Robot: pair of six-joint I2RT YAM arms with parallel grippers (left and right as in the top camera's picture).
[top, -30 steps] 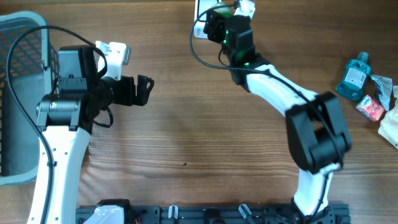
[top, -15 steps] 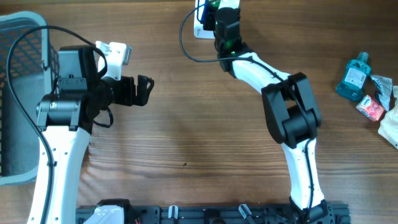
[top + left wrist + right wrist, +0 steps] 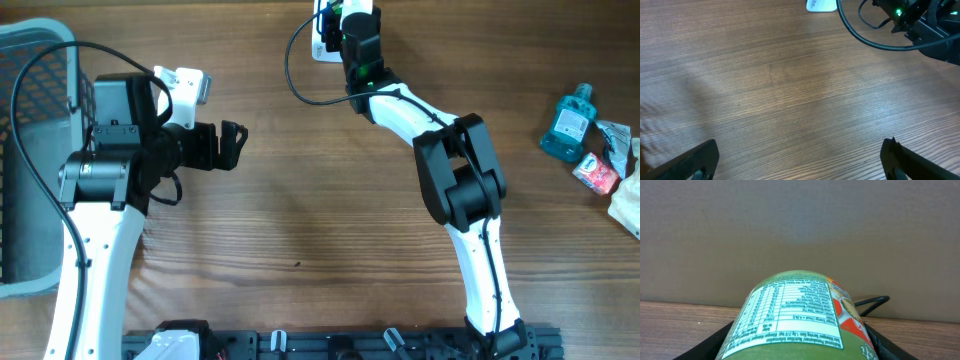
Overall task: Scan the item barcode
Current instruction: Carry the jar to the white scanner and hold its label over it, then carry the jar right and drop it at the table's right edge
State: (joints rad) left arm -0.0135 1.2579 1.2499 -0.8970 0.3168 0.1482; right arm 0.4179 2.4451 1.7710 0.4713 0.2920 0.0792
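Grasp of the green container (image 3: 790, 315) by the right gripper (image 3: 345, 22) at the far edge of the table (image 3: 300, 230), just beside the white device (image 3: 322, 47) that is judged to be the scanner. The container is clasped between the right jaws, lying on its side with its nutrition panel turned up toward the wrist camera. The left gripper (image 3: 232, 145) is held spread wide and empty above bare wood, well apart from the container.

Risks: the scan may fail if the barcode is turned away from the device, since only the nutrition panel is presented and no barcode is seen. The rounded wall of the container may roll or slide within the jaws, because the grip falls on a curved, glossy label. The black cable (image 3: 292, 70) loops near the wrist and may be snagged if the arm is swung.

Limits of view: the lower part of the container and the pad contact are cut off by the wrist frame. In the overhead view the container is almost wholly covered by the gripper, and the device is cropped by the upper edge, so its reading window cannot be located.
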